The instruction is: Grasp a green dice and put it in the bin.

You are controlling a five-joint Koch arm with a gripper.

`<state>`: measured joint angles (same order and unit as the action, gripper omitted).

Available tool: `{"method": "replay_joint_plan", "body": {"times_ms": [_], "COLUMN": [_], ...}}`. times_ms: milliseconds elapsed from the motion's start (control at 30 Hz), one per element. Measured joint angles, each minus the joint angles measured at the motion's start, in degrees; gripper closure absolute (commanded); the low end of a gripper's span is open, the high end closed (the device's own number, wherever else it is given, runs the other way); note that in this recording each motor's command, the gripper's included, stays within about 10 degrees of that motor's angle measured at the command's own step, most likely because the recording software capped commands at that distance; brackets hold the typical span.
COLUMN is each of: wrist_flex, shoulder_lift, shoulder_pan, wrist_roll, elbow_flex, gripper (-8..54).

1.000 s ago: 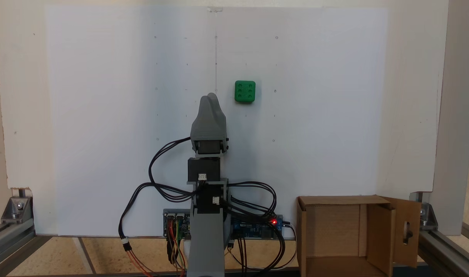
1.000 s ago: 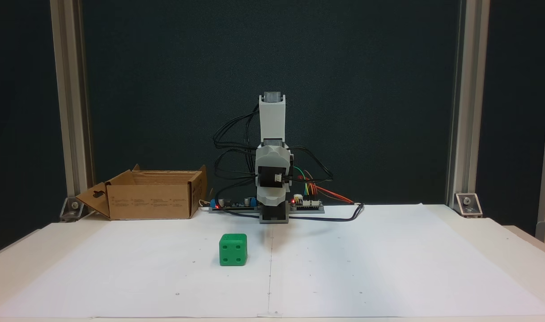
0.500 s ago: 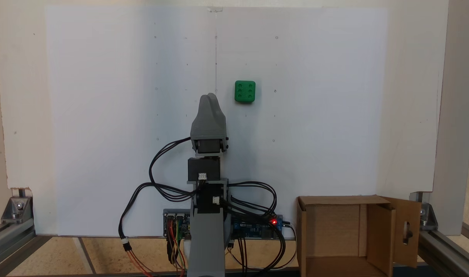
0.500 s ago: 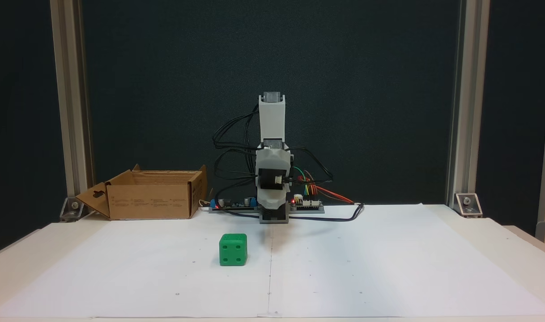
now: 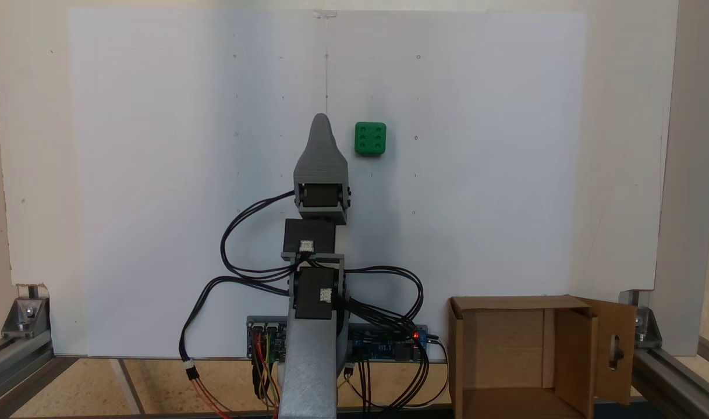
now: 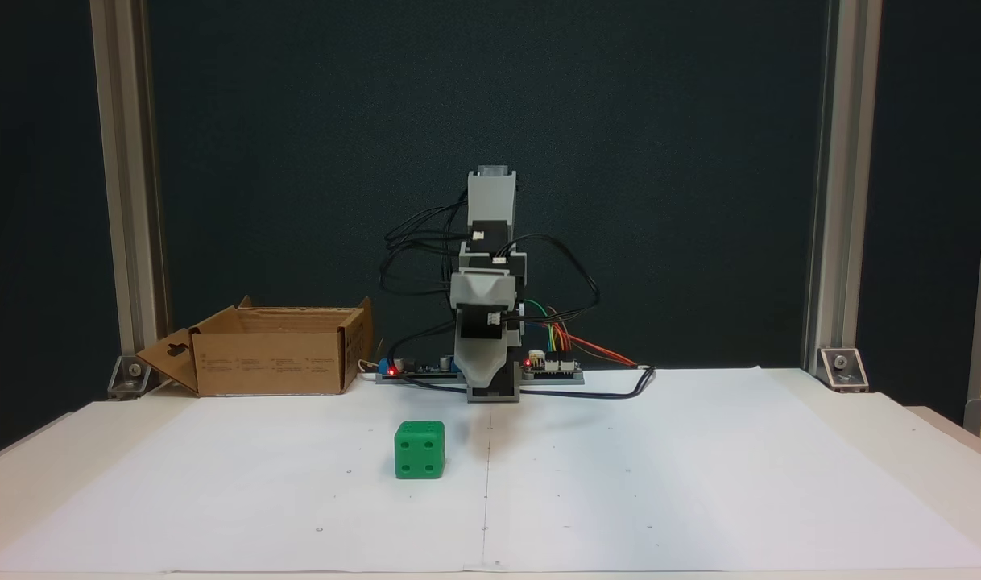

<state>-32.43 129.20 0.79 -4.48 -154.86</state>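
Note:
The green dice point(image 5: 370, 138) point(image 6: 419, 449) rests on the white paper sheet, six pips up in a fixed view from above. My grey gripper point(image 5: 321, 118) point(image 6: 481, 380) hangs above the paper, pointing forward and down. It is apart from the dice, a little to the dice's left seen from above, and behind and to its right seen from the front. Its jaws are part open with nothing between them. The bin point(image 5: 517, 302) point(image 6: 273, 362), a brown cardboard box with open flaps, stands beside the arm's base.
Circuit boards point(image 5: 389, 343) point(image 6: 551, 366) with coloured and black cables sit at the arm's base. Aluminium frame posts point(image 6: 128, 201) stand at the table's back corners. The white paper sheet point(image 5: 156, 174) covers most of the table.
The arm has stretched the gripper forward, so its tip is now level with the dice from above. Dice and bin have stayed put.

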Motion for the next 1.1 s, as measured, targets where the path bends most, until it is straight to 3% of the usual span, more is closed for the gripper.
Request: {"method": "replay_joint_plan", "body": {"times_ms": [600,1100], "wrist_flex": [29.4,78.4], "shoulder_lift": [0.0,0.0], "shoulder_pan": [0.6,7.2], "wrist_roll": [3.2,4.0], "elbow_flex": [9.1,39.7], "gripper": [2.5,2.3]}}
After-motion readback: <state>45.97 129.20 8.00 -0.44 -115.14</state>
